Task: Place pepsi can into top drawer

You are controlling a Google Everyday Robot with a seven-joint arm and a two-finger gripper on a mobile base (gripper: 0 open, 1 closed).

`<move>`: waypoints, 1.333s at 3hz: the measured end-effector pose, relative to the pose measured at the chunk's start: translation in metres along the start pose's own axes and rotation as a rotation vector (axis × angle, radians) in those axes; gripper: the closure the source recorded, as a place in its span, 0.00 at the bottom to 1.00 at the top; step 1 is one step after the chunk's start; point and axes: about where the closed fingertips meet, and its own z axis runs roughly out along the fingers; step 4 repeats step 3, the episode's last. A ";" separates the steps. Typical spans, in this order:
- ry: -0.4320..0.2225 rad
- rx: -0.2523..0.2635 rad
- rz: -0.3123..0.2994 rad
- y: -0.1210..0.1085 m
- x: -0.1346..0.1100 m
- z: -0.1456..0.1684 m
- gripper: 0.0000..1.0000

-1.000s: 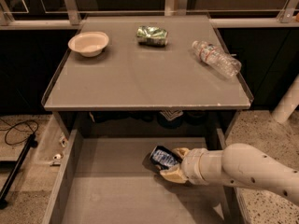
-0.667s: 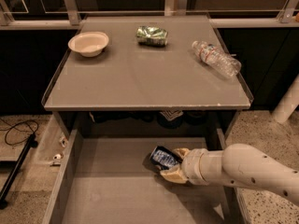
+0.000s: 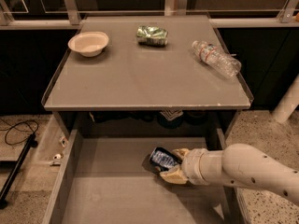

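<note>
The pepsi can point(image 3: 162, 158), dark blue with white markings, lies tilted between the fingers of my gripper point(image 3: 174, 164) inside the open top drawer point(image 3: 107, 185). The gripper reaches in from the right on a white arm and is opening around the can, one tan finger point(image 3: 181, 152) above it and one point(image 3: 173, 176) below. The can sits low, at or just above the grey drawer bottom, in the drawer's right half.
On the table top point(image 3: 140, 78) above stand a white bowl point(image 3: 88, 43) at back left, a dented green can point(image 3: 152, 35) at back middle and a clear plastic bottle point(image 3: 216, 58) lying at the right. A black cable and stand point(image 3: 16, 162) lie on the floor at left.
</note>
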 end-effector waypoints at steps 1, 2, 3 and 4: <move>0.000 0.000 0.000 0.000 0.000 0.000 0.11; 0.000 0.000 0.000 0.000 0.000 0.000 0.00; 0.000 0.000 0.000 0.000 0.000 0.000 0.00; 0.000 0.000 0.000 0.000 0.000 0.000 0.00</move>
